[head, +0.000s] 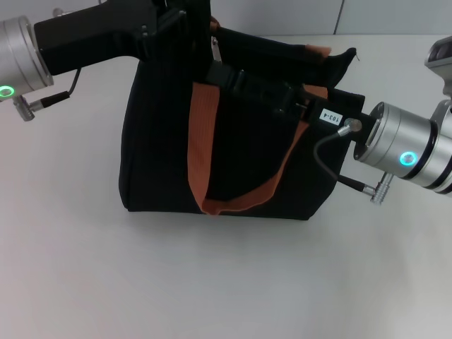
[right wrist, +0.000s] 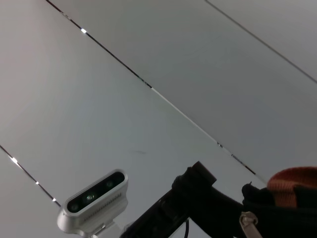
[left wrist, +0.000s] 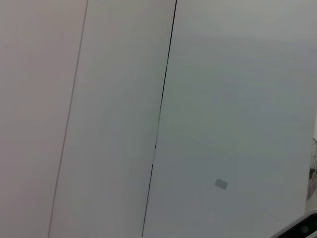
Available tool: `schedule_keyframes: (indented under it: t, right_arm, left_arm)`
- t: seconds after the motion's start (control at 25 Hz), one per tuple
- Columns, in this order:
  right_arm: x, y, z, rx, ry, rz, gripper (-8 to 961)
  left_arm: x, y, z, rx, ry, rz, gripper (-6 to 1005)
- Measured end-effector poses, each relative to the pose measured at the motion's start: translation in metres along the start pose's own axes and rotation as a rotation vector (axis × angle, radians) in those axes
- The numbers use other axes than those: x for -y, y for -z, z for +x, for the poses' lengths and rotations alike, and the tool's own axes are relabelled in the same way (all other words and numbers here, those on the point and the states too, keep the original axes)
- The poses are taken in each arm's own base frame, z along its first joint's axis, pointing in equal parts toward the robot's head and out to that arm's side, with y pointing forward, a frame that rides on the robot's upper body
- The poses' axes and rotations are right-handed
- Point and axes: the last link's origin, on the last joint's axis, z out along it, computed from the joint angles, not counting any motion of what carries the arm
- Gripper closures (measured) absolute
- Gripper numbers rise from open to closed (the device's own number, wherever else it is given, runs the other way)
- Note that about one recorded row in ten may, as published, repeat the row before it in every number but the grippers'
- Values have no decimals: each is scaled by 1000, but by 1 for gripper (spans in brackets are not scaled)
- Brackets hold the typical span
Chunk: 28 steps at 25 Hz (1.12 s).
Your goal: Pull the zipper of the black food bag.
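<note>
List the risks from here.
1. The right arm lies across the top of the bag by the orange strap, so it may snag the strap.
2. The bag stands free on the table. If the left arm at its top corner slips, pulling the zipper could drag or tip it.

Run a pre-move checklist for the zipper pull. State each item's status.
1. Black food bag standing upright on the table: ok.
2. Left gripper at the bag's top far edge: ok.
3. Right gripper reaching across the bag's top: ok.
4. Zipper in sight in the right wrist view: ok.
5. Either gripper closed on the zipper: cannot tell.
6. Orange strap hanging down the front, off the top edge: ok.
</note>
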Motion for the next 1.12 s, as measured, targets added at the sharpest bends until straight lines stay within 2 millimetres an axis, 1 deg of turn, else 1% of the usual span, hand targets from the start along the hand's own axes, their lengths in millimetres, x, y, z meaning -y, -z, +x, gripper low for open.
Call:
schedule_keyframes:
  t: [0.36, 0.56, 0.84, 1.12]
  right_arm:
    - [-1, -4, -7, 23, 15, -2, 228]
    - [-2, -2, -9, 37, 23, -10, 227]
    - [-7, -5, -11, 35, 57, -43, 227]
    - [-4, -9, -11, 23, 60, -21, 227]
  left_arm:
    - [-3, -7, 1, -10, -34, -25, 936]
    - [-2, -7, 2, -17, -36, -15, 934]
    - [1, -8, 1, -15, -34, 3, 931]
    - [1, -7, 1, -15, -33, 4, 928]
